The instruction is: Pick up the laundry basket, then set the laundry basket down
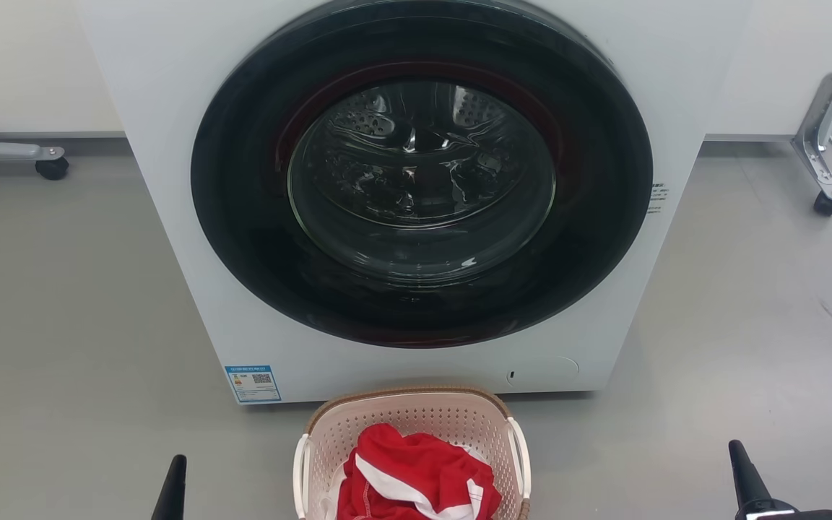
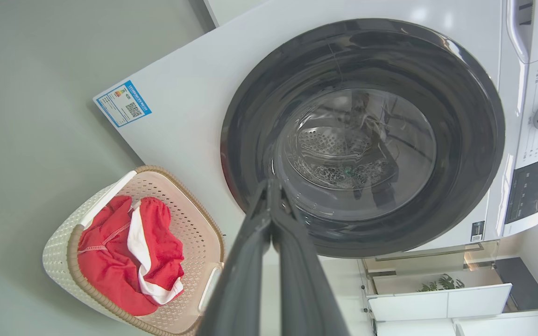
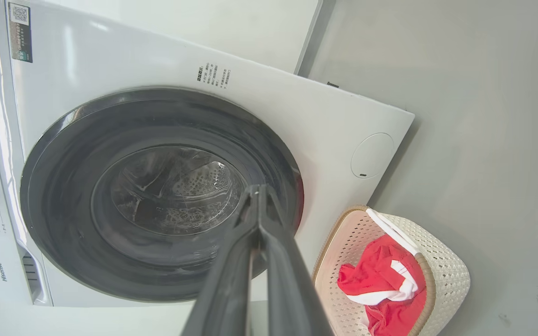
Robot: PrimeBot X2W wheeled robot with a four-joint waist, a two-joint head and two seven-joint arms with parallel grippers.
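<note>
notably, wrist views reveal left pincer (image 2: 271,186) and right pincer (image 3: 258,191) closed.

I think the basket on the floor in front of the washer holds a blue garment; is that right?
Not quite: the garment in the laundry basket is red with white trim, not blue, as the head view shows. The rest holds: it stands on the floor before the washer.

Count: one washer (image 1: 416,217), one laundry basket (image 1: 409,393), one red-and-white garment (image 1: 416,477) inside it. Grippers, two: left gripper (image 2: 271,184) and right gripper (image 3: 258,189). Caster wheels on the floor (image 1: 62,325), two: left caster wheel (image 1: 51,168) at its far-left edge, right caster wheel (image 1: 825,204) at its far-right edge.
</note>
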